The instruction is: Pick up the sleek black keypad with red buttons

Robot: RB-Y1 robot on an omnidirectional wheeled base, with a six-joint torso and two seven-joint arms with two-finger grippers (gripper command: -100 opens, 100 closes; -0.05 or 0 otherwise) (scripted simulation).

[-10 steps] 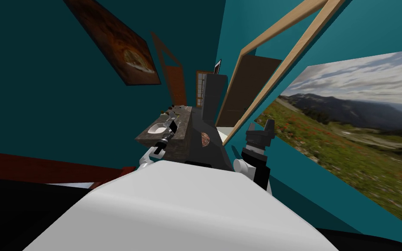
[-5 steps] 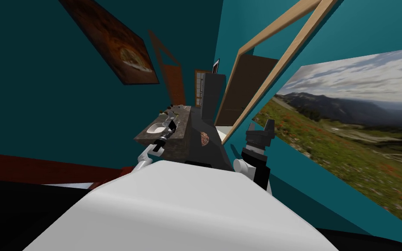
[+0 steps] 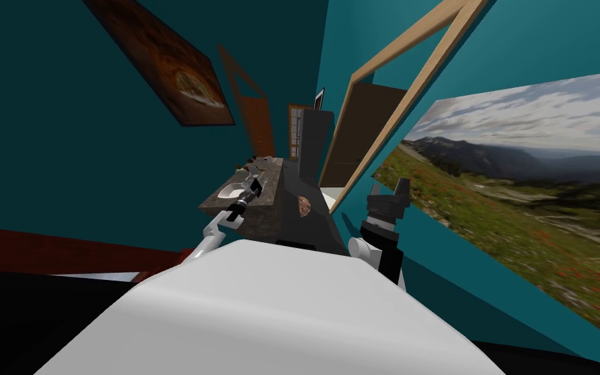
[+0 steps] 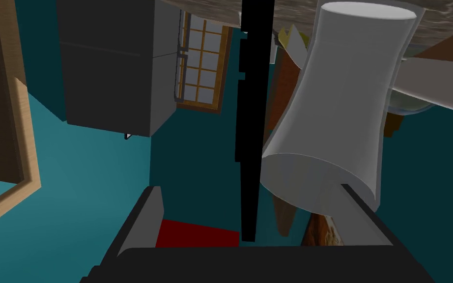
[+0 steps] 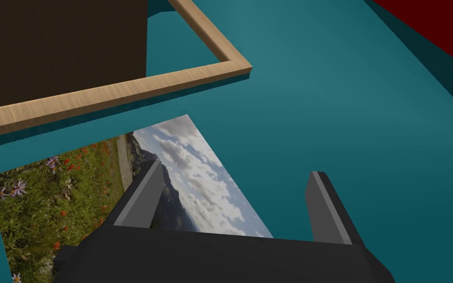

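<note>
The robot's left arm has stretched further out over the counter (image 3: 217, 203) in the past second, with the left gripper (image 3: 250, 187) still beside the sink (image 3: 232, 191). The head has also swung a little, which slides the whole room sideways in its view.

Along that hand, a thin black slab (image 4: 252, 123) shows edge-on between the two fingers, running from the counter's edge back toward the gripper's dark body. I take it for the keypad. Its red buttons do not show from this side, and I cannot tell whether it lies flat or stands on edge. The fingers are spread wide with clear space on both sides of the slab, so nothing is gripped yet. A pale grey flared vessel, seemingly a cup or vase, sits just beside one finger. Whether they touch is unclear.

The right gripper (image 3: 390, 187) hangs raised beside the torso, near the wall with the landscape painting, its fingers apart and empty.

The step in hand looks like the last of the reach, lining up around the keypad. The next move calls for closing squarely on the slab's two broad faces, then lifting it off without knocking the cup or vase.
</note>
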